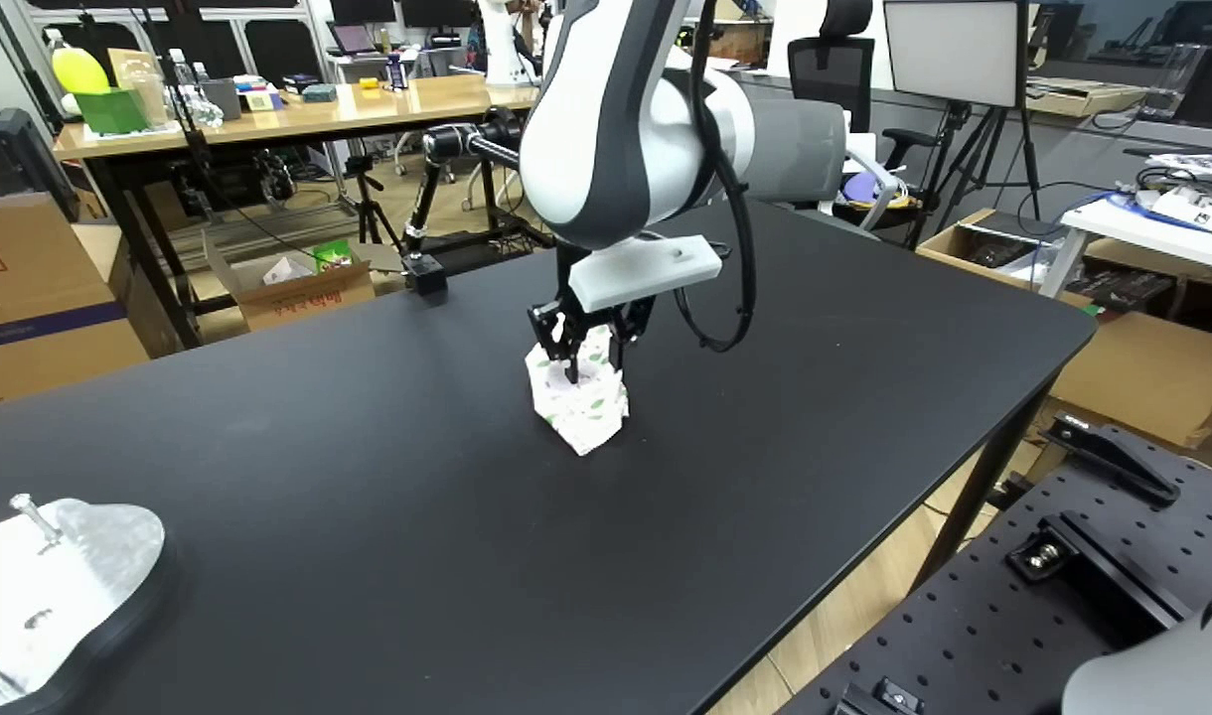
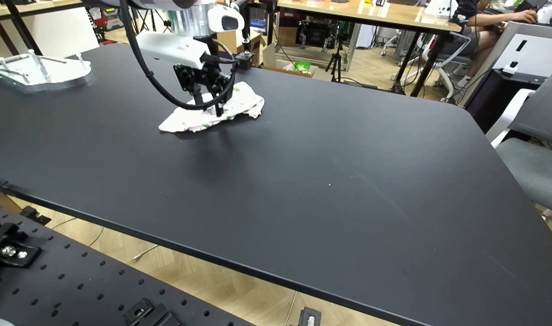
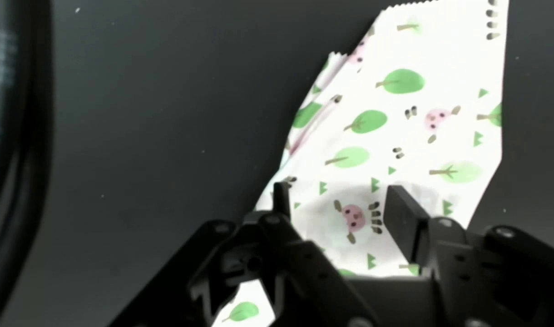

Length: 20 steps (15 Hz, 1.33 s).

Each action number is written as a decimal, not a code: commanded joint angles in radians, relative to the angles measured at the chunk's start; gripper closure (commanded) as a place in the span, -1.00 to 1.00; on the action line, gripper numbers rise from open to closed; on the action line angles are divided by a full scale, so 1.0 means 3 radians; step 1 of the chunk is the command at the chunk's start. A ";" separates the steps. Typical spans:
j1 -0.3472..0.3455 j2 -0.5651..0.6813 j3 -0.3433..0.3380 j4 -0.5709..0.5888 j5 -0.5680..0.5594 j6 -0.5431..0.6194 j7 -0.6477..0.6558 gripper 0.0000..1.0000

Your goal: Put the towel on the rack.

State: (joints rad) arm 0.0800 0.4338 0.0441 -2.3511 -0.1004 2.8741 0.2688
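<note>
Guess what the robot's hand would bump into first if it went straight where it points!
The towel, most likely. The open hand points down at it, with the black table underneath. Whether hand and towel touch is hard to tell.

My arm (image 1: 606, 89) hangs down from the top edge in both exterior views; below its rounded white wrist joint (image 1: 566, 184), my black gripper (image 3: 336, 204) points downward; my two fingers (image 3: 404, 222) stand parted, a plain gap between their tips; in the wrist view they jut up from the lower part, one to each side; a white block (image 1: 646, 270) sits just above the gripper; my thick black cable (image 2: 192, 107) loops in front of the fingers in an exterior view.
</note>
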 commanded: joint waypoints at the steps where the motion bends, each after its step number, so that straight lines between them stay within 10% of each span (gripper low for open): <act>1: -0.0096 0.0015 0.0109 0.0081 0.0330 -0.0154 -0.0319 0.44; 6: -0.0075 -0.0147 0.0147 0.0014 0.0504 -0.0239 -0.0508 1.00; 18: 0.0190 -0.1267 0.0027 -0.0216 0.0025 -0.1102 -0.0071 1.00; 19: 0.0190 -0.1294 0.0031 -0.0214 -0.0097 -0.1087 -0.0008 0.48; 20: 0.0187 -0.1314 0.0032 -0.0212 -0.0262 -0.1051 0.0086 0.46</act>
State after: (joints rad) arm 0.1289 0.0907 0.0585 -2.3962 -0.0785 2.5665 0.2119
